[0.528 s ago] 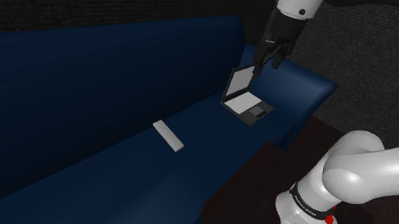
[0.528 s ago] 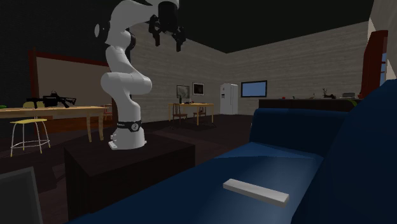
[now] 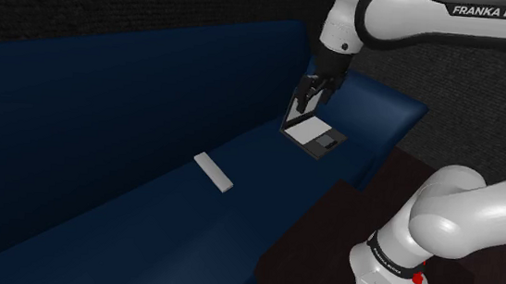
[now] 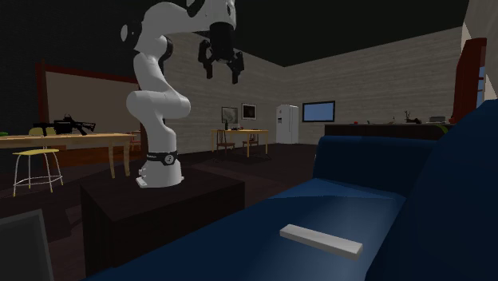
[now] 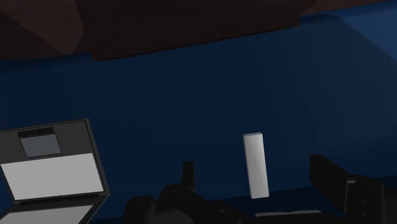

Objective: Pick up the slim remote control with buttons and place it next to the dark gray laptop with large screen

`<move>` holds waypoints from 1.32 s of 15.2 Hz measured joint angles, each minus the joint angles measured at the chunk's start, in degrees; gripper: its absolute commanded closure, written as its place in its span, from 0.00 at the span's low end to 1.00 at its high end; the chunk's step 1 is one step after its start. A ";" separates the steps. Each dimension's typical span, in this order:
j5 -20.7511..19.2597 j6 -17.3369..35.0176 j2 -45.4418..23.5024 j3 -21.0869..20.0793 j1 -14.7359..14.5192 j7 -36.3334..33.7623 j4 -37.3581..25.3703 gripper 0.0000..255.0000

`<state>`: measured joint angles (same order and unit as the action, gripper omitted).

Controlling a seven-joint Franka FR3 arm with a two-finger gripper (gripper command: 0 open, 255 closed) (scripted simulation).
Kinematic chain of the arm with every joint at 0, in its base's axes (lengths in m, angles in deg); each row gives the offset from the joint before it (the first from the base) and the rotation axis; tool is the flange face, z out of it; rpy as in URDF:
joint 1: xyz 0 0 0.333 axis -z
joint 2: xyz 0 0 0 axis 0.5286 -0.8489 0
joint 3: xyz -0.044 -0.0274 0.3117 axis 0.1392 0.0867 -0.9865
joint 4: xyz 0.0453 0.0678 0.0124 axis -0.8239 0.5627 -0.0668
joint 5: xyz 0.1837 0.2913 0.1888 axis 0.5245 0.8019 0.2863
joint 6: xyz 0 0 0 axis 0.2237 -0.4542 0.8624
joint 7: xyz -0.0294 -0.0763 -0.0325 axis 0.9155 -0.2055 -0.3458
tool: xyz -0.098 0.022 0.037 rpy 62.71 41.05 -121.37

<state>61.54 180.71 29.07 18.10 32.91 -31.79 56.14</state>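
My forearm (image 3: pixel 456 18) carries the words FRANKA EMIKA in white capitals. The dark band (image 3: pixel 390 259) around my base has small white lettering too, but I cannot read it.

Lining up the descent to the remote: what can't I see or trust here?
- Remote: buttons too small to tell, shoulder view; it looks plain white.
- Laptop: part of the screen behind the open gripper, shoulder view; cut off by the picture's edge in the second exterior view.
- Sofa: cut off by the shoulder view's left edge.
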 measured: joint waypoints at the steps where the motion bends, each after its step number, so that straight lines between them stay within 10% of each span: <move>1: 0.12 2.31 -1.65 -0.41 -0.02 -0.42 0.68 0.00; 20: -5.03 37.04 -38.35 -6.21 0.77 -10.48 -1.78 0.00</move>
<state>56.52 217.75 -9.28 11.89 33.67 -42.27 54.36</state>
